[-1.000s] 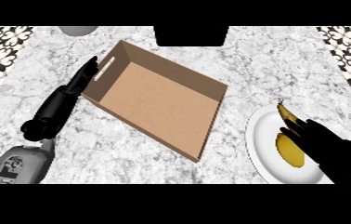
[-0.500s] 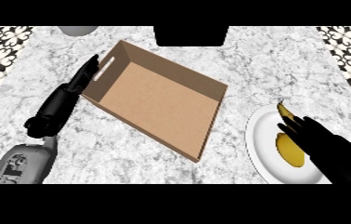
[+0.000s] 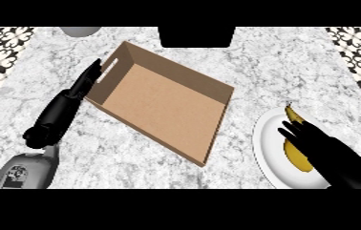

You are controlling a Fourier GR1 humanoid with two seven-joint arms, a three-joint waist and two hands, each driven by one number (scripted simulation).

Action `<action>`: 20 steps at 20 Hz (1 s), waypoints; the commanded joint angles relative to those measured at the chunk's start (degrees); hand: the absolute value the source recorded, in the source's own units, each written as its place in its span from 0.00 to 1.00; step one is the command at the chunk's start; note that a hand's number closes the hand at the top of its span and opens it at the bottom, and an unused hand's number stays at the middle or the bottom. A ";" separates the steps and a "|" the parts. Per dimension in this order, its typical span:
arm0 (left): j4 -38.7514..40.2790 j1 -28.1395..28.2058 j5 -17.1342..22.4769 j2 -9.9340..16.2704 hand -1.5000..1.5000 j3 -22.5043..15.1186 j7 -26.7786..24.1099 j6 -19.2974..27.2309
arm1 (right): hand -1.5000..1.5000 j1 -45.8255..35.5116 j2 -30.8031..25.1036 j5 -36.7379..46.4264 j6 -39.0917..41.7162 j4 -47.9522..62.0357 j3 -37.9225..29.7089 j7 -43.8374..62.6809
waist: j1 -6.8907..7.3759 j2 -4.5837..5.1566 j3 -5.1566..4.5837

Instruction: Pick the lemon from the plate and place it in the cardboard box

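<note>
Counter (image 3: 282, 71): grey-white marble, seen from steeply above.

Right hand (image 3: 325, 150): black, at the lower right, lying over the plate. Its fingers (image 3: 291, 133) reach up and left across the yellow fruit and rest on it. Whether they are curled round the fruit or only laid on it cannot be told from this view.

Plate (image 3: 266, 141): white, round, at the right edge, well apart from the box.

Lemon (image 3: 299, 153): yellow, lying on the plate under the right hand. It looks rounded and oval, and is partly hidden by the fingers; the long, tapered fruit with a dark tip beside it is a banana.

Left hand (image 3: 65, 107): black, on a grey forearm (image 3: 26, 169) at the lower left. Its fingers are straight and stretched up and right, holding nothing, their tips just beside the box's left wall near the handle slot.

Box (image 3: 164, 107): brown cardboard, open-topped, shallow, set at an angle in the middle of the counter. A slot handle is cut in its left wall.

Far edge: a grey round thing (image 3: 79, 30), cut off by the view, and a black block (image 3: 196, 36) beyond the box.
</note>
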 commanded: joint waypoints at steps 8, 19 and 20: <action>4.18 -2.28 -1.24 -1.80 0.50 3.98 -2.25 -3.72 | 0.00 -3.60 2.96 6.26 -5.83 11.79 -2.75 -2.99 | -0.09 0.03 -0.01; 4.07 -3.50 -3.38 -3.07 0.50 4.89 -1.41 -3.92 | 1.00 -6.91 6.80 9.90 -15.63 19.02 1.33 -10.39 | 0.05 0.06 0.01; -2.05 1.99 -2.96 -2.72 0.50 4.42 0.29 -4.60 | 1.00 -7.47 5.45 8.54 -15.87 18.83 -0.81 -12.10 | 0.33 -0.04 0.02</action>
